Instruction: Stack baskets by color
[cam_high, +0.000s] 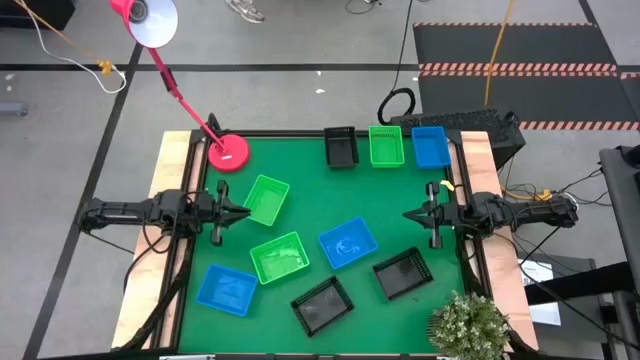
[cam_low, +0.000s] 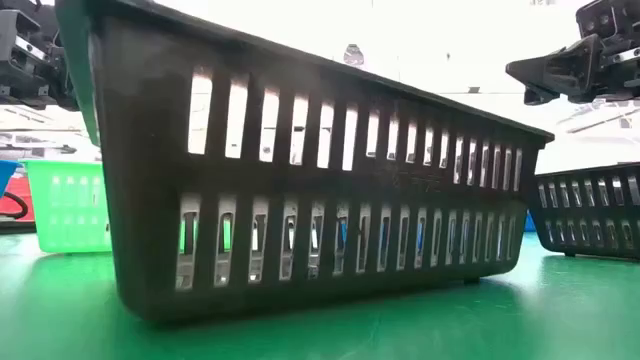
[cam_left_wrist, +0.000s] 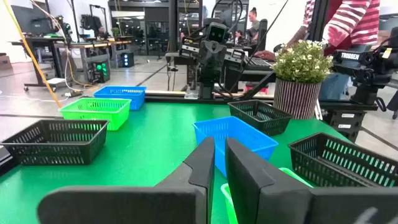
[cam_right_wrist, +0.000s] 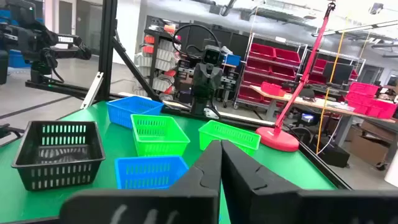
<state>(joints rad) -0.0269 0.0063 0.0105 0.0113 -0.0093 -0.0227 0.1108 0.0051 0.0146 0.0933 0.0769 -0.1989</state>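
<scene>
Three baskets stand in a row at the table's far edge: black (cam_high: 341, 148), green (cam_high: 386, 146), blue (cam_high: 431, 146). Loose on the green mat lie two green baskets (cam_high: 265, 199) (cam_high: 279, 257), two blue baskets (cam_high: 347, 243) (cam_high: 227, 289) and two black baskets (cam_high: 322, 305) (cam_high: 402, 273). My left gripper (cam_high: 243, 210) (cam_left_wrist: 219, 146) hovers at the left edge beside the upper green basket, its fingers all but together, holding nothing. My right gripper (cam_high: 408, 214) (cam_right_wrist: 219, 146) hovers at the right edge, shut and empty. Each basket rests on its bottom.
A pink lamp base (cam_high: 228, 152) stands at the far left corner, its arm slanting away over the floor. A potted plant (cam_high: 468, 322) sits at the near right corner. Wooden rails (cam_high: 170, 180) flank the mat. A person in a striped shirt (cam_left_wrist: 348, 25) stands beyond the table.
</scene>
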